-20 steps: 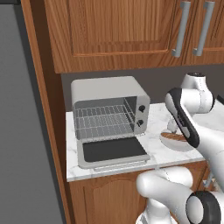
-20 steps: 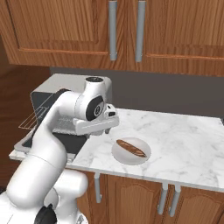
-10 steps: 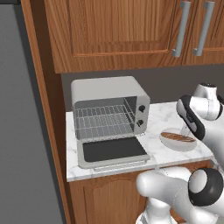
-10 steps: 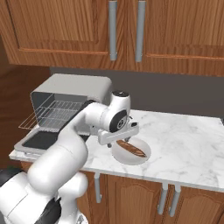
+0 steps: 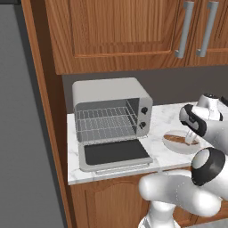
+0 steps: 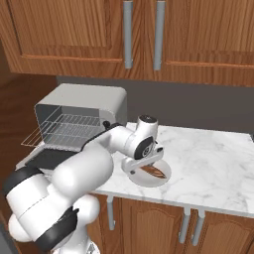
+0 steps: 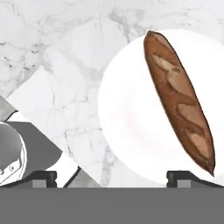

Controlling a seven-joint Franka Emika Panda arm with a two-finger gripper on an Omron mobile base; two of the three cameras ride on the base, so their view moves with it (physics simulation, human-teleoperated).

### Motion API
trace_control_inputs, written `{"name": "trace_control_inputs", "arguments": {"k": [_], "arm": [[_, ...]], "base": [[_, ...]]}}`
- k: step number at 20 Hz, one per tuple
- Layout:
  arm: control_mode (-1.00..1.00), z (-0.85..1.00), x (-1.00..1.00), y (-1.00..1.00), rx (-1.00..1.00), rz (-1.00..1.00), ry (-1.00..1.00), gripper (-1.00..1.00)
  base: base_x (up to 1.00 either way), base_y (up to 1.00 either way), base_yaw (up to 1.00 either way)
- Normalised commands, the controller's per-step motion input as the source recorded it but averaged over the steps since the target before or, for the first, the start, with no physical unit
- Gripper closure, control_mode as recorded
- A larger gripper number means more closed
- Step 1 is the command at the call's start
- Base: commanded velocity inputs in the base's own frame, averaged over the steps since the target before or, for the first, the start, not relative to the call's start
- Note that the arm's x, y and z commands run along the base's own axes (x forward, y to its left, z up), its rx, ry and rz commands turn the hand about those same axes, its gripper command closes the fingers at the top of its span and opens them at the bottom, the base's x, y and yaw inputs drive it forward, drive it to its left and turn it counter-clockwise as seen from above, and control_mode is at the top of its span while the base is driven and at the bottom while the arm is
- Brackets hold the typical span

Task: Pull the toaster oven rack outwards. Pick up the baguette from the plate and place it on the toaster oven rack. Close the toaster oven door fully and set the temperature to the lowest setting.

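Note:
The light-grey toaster oven [image 5: 111, 95] [image 6: 82, 104] stands at the counter's left end. Its door [image 5: 113, 153] [image 6: 47, 158] lies open and flat, and the wire rack [image 5: 104, 124] [image 6: 62, 130] sticks out over it. To the right, the brown baguette [image 5: 177, 139] [image 6: 153, 172] [image 7: 179, 100] lies on the off-white plate [image 5: 174, 146] [image 6: 141, 181] [image 7: 131, 113]. My gripper [image 5: 191, 137] [image 6: 145, 162] [image 7: 113, 177] hangs open just above the plate, pointing down. One fingertip [image 7: 183, 176] is by the baguette's near end, and nothing is between the fingers.
White marble counter [image 6: 208, 154] runs on to the right of the plate. Wooden wall cabinets [image 5: 133, 31] hang above the oven. Two black knobs [image 5: 143, 118] sit on the oven's right front panel. A tall wooden panel [image 5: 44, 111] borders the counter's left end.
The arm has swung right, from in front of the oven to over the plate, and come lower. The gripper stays open. Oven, rack and baguette have not moved.

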Motion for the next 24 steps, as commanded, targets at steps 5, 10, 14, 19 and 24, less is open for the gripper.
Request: {"name": "trace_control_inputs", "arguments": {"k": [5,10,14,19,24], "arm": [[-1.00,-0.36,0.35,-0.08,0.00,0.10,0.00,-1.00],[-1.00,-0.29,0.24,-0.03,0.00,0.12,0.00,-1.00],[-1.00,-0.26,0.26,-0.04,0.00,0.11,0.00,-1.00],[-1.00,-0.13,0.31,-0.07,0.00,0.09,0.00,-1.00],[-1.00,0.00,0.12,-0.14,0.00,0.07,-0.05,-1.00]], "base": [[0.00,0.00,0.00],[0.00,0.00,0.00],[0.00,0.00,0.00],[0.00,0.00,0.00],[0.00,0.00,0.00]]}}
